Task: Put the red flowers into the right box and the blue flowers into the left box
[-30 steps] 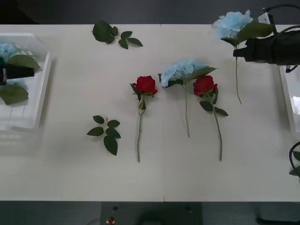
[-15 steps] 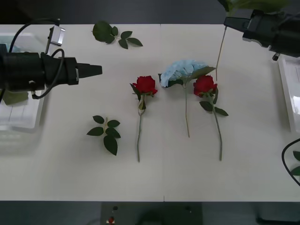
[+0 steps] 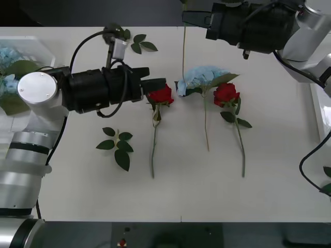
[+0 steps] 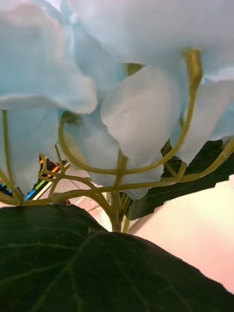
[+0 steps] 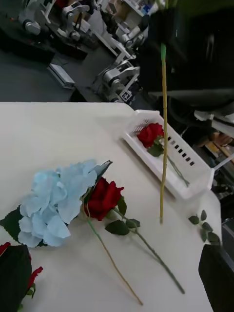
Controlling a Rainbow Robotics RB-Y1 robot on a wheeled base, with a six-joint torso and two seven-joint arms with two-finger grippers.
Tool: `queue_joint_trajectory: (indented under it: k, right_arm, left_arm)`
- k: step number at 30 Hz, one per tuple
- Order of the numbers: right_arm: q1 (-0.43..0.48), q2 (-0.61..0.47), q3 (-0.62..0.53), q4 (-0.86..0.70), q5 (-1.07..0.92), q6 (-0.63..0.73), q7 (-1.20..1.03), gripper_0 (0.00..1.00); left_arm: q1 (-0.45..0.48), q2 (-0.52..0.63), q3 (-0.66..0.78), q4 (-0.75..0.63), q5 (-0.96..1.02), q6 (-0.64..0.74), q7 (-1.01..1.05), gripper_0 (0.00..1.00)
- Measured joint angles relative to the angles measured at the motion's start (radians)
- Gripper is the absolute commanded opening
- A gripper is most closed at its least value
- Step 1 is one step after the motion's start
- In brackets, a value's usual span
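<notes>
Stem [image 3: 183, 51] of blue flowers [image 4: 122, 73] hanging from right gripper [image 3: 189, 17] at far centre, fingers clamping it. Left gripper [image 3: 160, 84] hovering beside left rose [image 3: 162, 94], fingers parted, holding nothing. Another rose [image 5: 151, 135] lying in right box [image 5: 168, 156].

I am working in a robotics lab: beyond the white table [image 5: 58, 131] stand other robot arms [image 5: 73, 14] and equipment racks.

Overhead front view; left wrist view on table [image 3: 77, 186], right close on blue flowers.
</notes>
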Motion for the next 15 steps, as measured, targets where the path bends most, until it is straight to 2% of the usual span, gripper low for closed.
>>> queue_joint_trajectory:
  k: [3,9,10,11,13,14,15]
  right_arm:
    - [0.02,0.033,-0.026,-0.024,0.0,-0.029,0.0,0.0]
    - [0.038,0.086,-0.063,-0.026,0.0,-0.044,0.0,0.0]
    - [0.038,0.09,-0.062,-0.026,0.0,-0.045,0.0,0.0]
    - [0.038,0.093,-0.061,-0.026,0.0,-0.047,0.0,0.0]
    - [0.038,0.094,-0.059,-0.026,0.0,-0.054,0.0,0.0]
    - [0.038,0.094,-0.057,-0.026,0.0,-0.057,0.0,0.0]
    - [0.038,0.094,-0.056,-0.026,0.0,-0.057,0.0,0.0]
  left_arm:
    - [0.0,-0.022,-0.06,0.0,-0.004,-0.065,-0.077,1.0]
    - [0.0,-0.063,-0.184,0.0,-0.003,-0.252,-0.077,1.0]
    - [0.0,-0.065,-0.2,0.0,-0.003,-0.271,-0.077,0.92]
    - [0.0,-0.067,-0.212,0.0,-0.002,-0.284,-0.077,0.57]
    - [0.0,-0.067,-0.229,0.0,-0.002,-0.306,-0.077,0.06]
    - [0.0,-0.067,-0.234,0.0,-0.002,-0.312,-0.077,0.0]
    - [0.0,-0.067,-0.235,0.0,-0.002,-0.313,-0.077,0.0]
